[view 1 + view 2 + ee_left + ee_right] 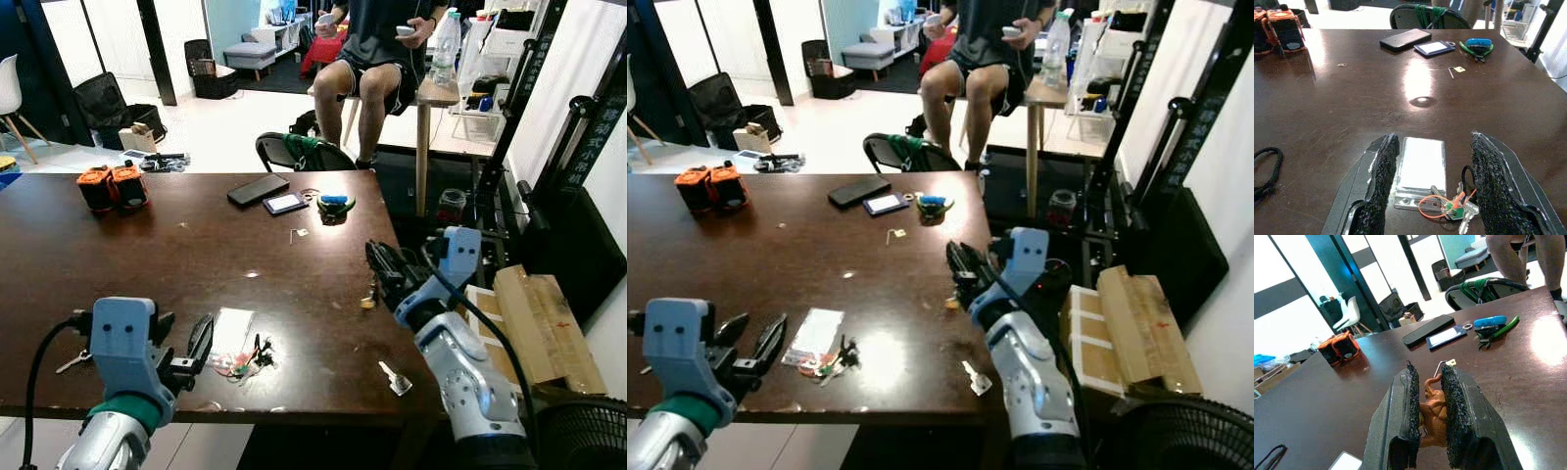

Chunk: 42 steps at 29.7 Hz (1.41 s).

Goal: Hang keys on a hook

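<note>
I have the left hand [201, 343] low at the lower left of the frame, its fingers spread wide and empty, lined up on the keys [1457, 211]. The keys lie flat on the brown tabletop [196, 255], just beside a clear card sleeve [1421, 169] and tangled with an orange loop; in the wrist picture they sit between the two fingers, near the right-hand one, not yet touched.

My right hand [1427, 416], right of centre in the head view, is closed on a small orange knobbly object [1432, 413] (I cannot tell what it is; possibly the hook, but that is a guess). It hovers over the tabletop's right side.

By my judgement the task is barely begun: the keys are still down, nothing hangs anywhere. Left to do: close on the keys, lift them, and get their ring over a hook.

A phone [258, 188], a badge [285, 203] and pliers [336, 204] lie further up the frame, and a person [377, 59] sits beyond the tabletop at the top.
</note>
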Motion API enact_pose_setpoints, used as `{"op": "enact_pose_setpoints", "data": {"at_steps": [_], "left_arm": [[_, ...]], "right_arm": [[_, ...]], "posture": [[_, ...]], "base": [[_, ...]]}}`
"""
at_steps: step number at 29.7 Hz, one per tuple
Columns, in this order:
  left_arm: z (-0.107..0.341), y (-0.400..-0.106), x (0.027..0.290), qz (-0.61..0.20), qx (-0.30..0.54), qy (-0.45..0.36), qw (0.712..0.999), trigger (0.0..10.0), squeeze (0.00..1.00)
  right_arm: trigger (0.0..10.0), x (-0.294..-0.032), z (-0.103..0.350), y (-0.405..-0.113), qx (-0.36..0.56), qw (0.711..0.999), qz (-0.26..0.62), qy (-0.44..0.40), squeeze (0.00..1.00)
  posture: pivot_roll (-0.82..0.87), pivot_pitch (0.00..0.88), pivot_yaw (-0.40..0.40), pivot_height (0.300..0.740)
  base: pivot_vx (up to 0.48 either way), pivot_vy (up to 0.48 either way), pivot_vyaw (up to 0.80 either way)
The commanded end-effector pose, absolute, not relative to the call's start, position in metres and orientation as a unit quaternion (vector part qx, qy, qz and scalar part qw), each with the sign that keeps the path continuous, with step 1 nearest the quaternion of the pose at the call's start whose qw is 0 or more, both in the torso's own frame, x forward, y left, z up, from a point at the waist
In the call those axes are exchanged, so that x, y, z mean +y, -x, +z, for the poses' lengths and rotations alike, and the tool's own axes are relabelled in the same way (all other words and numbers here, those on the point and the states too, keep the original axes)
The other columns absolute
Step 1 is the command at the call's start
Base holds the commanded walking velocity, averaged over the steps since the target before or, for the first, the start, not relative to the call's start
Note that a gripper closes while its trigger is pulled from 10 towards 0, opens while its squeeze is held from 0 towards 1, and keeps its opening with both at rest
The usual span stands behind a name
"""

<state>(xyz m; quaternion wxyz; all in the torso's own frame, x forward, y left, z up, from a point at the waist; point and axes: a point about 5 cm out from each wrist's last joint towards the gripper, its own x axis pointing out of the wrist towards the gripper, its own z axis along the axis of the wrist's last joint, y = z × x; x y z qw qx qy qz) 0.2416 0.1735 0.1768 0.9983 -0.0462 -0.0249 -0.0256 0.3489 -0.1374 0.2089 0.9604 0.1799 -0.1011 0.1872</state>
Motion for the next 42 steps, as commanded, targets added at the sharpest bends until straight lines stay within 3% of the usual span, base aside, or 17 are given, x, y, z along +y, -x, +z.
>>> {"op": "enact_pose_setpoints", "data": {"at_steps": [1,9,12,23,42], "left_arm": [[0.172,-0.244,0.175,-0.011,-0.015,0.044,0.999,10.0,0.0],[0.174,-0.249,0.176,0.014,-0.029,0.002,0.999,10.0,0.0],[0.163,-0.245,0.171,0.005,-0.018,-0.065,0.998,10.0,0.0],[0.161,-0.242,0.171,0.043,-0.028,-0.016,0.999,10.0,0.0],[0.171,-0.242,0.175,0.062,-0.063,0.037,0.995,10.0,0.0]], "right_arm": [[10.0,-0.135,0.208,-0.346,-0.098,0.958,0.193,-0.188,0.0],[10.0,-0.13,0.193,-0.345,-0.069,0.97,0.188,-0.14,0.0],[10.0,-0.125,0.162,-0.34,-0.015,0.981,0.191,0.009,0.0],[10.0,-0.121,0.161,-0.339,-0.007,0.977,0.213,0.006,0.0],[10.0,-0.13,0.173,-0.34,-0.037,0.979,0.19,-0.06,0.0]], "posture": [[-0.11,0.001,0.112,0.74],[-0.11,0.019,0.103,0.74],[-0.11,0.026,0.089,0.74],[-0.12,0.021,0.034,0.74],[-0.13,0.024,0.052,0.74]], "base": [[0.0,0.0,0.0],[0.0,0.0,0.0],[0.0,0.0,0.0],[0.0,0.0,0.0],[0.0,0.0,0.0]]}}
